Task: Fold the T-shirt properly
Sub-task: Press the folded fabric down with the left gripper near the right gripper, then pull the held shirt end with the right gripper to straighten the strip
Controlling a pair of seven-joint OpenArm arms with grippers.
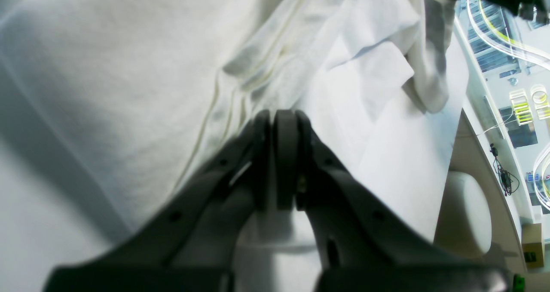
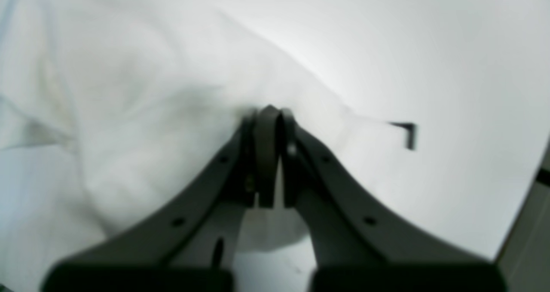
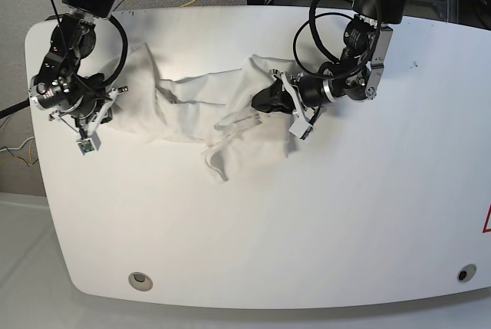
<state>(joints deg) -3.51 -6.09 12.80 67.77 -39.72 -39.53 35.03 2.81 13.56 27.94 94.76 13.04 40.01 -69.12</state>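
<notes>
T-shirt [image 3: 196,110] strung across the far half of the counter [image 3: 307,229], crumpled and rumpled — bulk between the two arms, a loose flap trailing toward 6 o'clock. Not yet spread flat.

Left gripper [image 3: 265,99] at the shirt's 3 o'clock end: jaws pressed together, a pinch of white cloth caught between the tips, seams and ridged folds bunched just ahead of them in the wrist view [image 1: 279,115].

Right gripper [image 3: 115,99] at the 9 o'clock end: jaws nearly shut but empty, above the fabric [image 2: 270,111]; cloth lies well below the tips. Small dark tag [image 2: 408,133] visible off to 3 o'clock in that view.

Only the 3 o'clock end held, probably to pull the shirt taut and lay it out before any fold. Middle sags and twists — likely needs more spread or a lift. Fold itself apparently not begun.
</notes>
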